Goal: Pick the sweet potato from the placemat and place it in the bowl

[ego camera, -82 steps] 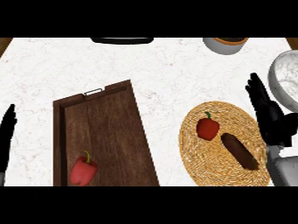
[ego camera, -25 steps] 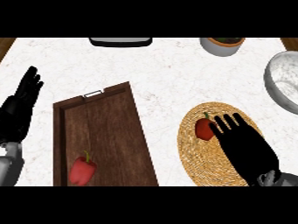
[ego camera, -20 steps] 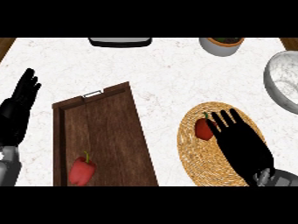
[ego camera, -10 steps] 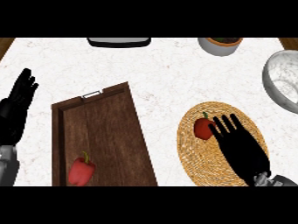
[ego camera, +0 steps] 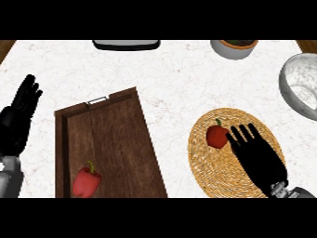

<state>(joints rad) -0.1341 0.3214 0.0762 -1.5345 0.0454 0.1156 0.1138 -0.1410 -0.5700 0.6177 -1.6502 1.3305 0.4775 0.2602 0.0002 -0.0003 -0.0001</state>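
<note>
Lowered since earlier, right robot hand (ego camera: 258,155) lies open-fingered over placemat (ego camera: 205,160), hiding sweet potato.

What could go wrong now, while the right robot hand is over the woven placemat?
The right robot hand covers the sweet potato on the round woven straw placemat, so the grasp cannot be checked. Its fingers lie close beside the red bell pepper and may knock or take that instead. The grey marbled bowl is partly cut by the view's right edge, so placing may be hard to judge.
</note>
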